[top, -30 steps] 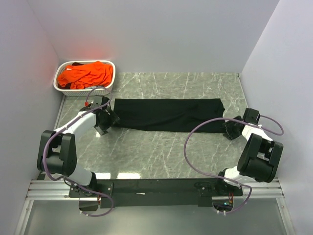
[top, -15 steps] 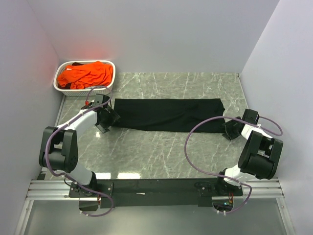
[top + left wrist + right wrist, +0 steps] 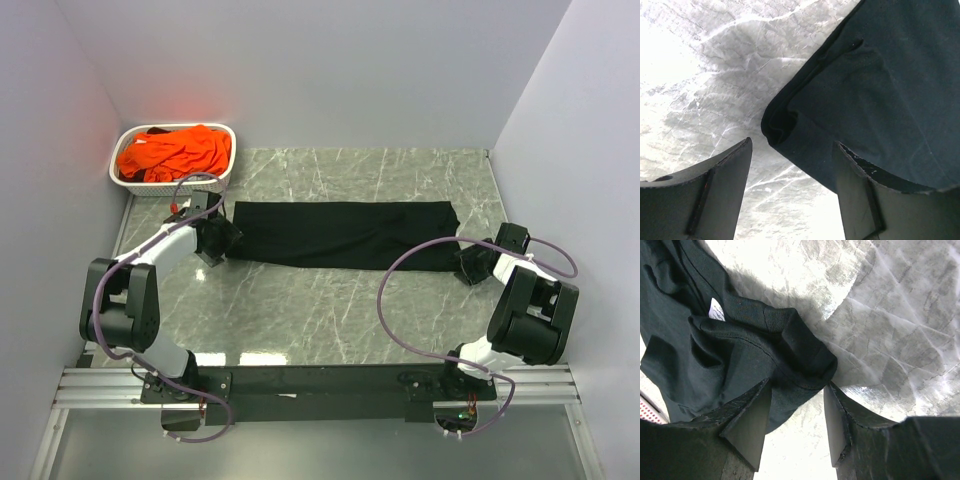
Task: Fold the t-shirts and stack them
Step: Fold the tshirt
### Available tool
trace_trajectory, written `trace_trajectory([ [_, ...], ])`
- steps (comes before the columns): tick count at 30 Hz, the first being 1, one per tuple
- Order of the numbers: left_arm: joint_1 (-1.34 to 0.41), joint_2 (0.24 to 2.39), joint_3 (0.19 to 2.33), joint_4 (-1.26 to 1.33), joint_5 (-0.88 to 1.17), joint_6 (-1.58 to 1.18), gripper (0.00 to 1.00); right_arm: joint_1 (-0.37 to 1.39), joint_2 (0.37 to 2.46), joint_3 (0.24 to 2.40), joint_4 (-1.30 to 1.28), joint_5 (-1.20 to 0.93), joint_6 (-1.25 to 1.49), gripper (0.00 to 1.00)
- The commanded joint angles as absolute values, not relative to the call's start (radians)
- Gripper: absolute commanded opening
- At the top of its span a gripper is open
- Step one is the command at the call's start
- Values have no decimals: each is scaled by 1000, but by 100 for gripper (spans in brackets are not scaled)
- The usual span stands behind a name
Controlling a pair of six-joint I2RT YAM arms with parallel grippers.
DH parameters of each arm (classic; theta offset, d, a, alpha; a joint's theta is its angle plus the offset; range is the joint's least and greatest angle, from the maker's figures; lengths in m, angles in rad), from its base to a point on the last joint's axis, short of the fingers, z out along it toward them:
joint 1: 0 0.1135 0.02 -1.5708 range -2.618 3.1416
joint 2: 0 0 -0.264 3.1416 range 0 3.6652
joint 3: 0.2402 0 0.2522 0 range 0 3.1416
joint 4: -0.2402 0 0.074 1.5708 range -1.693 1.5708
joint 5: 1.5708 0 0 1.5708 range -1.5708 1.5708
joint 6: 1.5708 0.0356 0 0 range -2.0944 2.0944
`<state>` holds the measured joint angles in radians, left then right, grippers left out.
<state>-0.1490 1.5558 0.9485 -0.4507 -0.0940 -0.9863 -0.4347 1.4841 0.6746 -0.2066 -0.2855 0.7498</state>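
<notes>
The black t-shirt (image 3: 340, 233) lies as a long band on the desk (image 3: 330, 310). The left gripper (image 3: 791, 142) and right gripper (image 3: 797, 385) stand apart over its ends. Closing shallow, either might pinch one layer and spoil the fold.

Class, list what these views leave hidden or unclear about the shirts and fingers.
Top view: orange t-shirts heaped in the basket; number hidden.
Right wrist view: bunched folds hide whether the right fingers pinch or only straddle the black t-shirt.
Left wrist view: edges cut off that shirt.
</notes>
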Motion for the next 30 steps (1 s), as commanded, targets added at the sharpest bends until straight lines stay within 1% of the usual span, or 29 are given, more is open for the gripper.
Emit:
trace_trajectory([
  [1, -144, 1574, 971, -417, -104, -991, 70, -440, 1505, 667, -192, -276, 758, 52],
  [5, -143, 1585, 962, -410, -100, -988, 65, -440, 1511, 673, -195, -276, 759, 52],
  [8, -143, 1583, 943, -399, -97, -991, 62, -442, 1514, 673, -198, -272, 756, 50],
  [9, -143, 1585, 939, -399, -97, -991, 57, -440, 1514, 673, -198, -270, 755, 48],
  [10, -143, 1585, 936, -402, -100, -992, 54, -440, 1517, 673, -198, -267, 755, 42],
  [11, -141, 1586, 933, -409, -103, -991, 46, -440, 1519, 675, -199, -265, 752, 38],
  [13, -140, 1574, 922, -416, -107, -989, 39, -442, 1519, 675, -209, -261, 747, 32],
  [14, -132, 1566, 919, -419, -104, -988, 30, -440, 1514, 678, -212, -258, 744, 30],
  [15, -127, 1557, 911, -428, -104, -985, 26, -442, 1513, 678, -222, -255, 741, 27],
  [16, -123, 1540, 908, -433, -110, -982, 22, -442, 1508, 684, -230, -250, 738, 19],
  [17, -112, 1531, 902, -437, -115, -977, 16, -443, 1505, 689, -235, -245, 729, 15],
  [18, -106, 1522, 891, -445, -118, -976, 13, -445, 1502, 690, -245, -241, 727, 12],
  [19, -100, 1507, 882, -446, -120, -973, 11, -449, 1494, 692, -250, -239, 724, 7],
  [20, -86, 1502, 876, -449, -120, -971, 9, -454, 1490, 692, -253, -238, 719, 5],
  [22, -75, 1483, 850, -456, -117, -969, 7, -468, 1479, 689, -262, -236, 713, 0],
  [30, -48, 1390, 686, -393, -69, -1031, 8, -508, 1470, 643, -265, -248, 695, 0],
])
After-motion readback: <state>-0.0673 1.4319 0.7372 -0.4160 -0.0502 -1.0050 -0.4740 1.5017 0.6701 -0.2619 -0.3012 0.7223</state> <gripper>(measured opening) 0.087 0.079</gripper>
